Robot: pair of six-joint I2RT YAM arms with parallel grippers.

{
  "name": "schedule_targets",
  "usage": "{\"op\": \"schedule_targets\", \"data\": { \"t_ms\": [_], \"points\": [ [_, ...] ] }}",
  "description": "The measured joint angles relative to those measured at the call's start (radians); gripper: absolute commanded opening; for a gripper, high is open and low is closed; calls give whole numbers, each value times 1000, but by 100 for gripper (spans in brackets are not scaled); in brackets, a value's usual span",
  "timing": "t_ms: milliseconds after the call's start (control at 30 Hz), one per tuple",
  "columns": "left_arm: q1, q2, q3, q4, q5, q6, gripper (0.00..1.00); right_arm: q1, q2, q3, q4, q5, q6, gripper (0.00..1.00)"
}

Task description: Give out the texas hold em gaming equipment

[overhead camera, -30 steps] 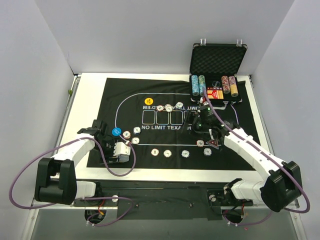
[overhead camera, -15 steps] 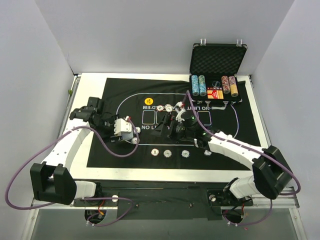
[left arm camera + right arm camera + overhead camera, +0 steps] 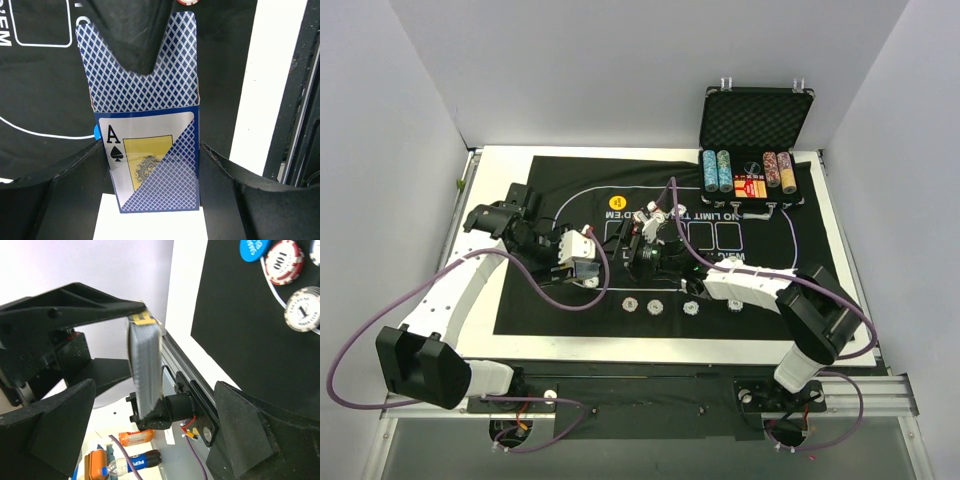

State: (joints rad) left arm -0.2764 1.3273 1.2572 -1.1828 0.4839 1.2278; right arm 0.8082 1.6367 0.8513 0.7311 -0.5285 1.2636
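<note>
While the left jaws clench the card deck (image 3: 145, 100) mid-frame, the gaping right jaws could knock it loose closing askew.

Lab; white-walled test booth (image 3: 620, 70)

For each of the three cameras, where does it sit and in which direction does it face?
Top external: above and behind the bases, facing down on the mat; both arms show.
Left wrist: on the left arm, facing along its fingers to the deck they clamp, above the mat.
Right wrist: on the right arm, facing left between its open fingers at the left gripper; chips at upper right.
Shared: both wrist views show the deck.
</note>
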Motion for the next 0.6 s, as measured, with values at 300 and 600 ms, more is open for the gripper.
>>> {"op": "schedule_targets", "data": {
  "t_ms": [300, 600],
  "points": [
    [-31, 6, 14, -31, 0, -31, 0, 34, 39, 70, 47, -5, 16, 93],
    [-50, 29, 81, -42, 0, -48, 0, 44, 79, 86, 51, -18, 30, 74]
  ]
}}
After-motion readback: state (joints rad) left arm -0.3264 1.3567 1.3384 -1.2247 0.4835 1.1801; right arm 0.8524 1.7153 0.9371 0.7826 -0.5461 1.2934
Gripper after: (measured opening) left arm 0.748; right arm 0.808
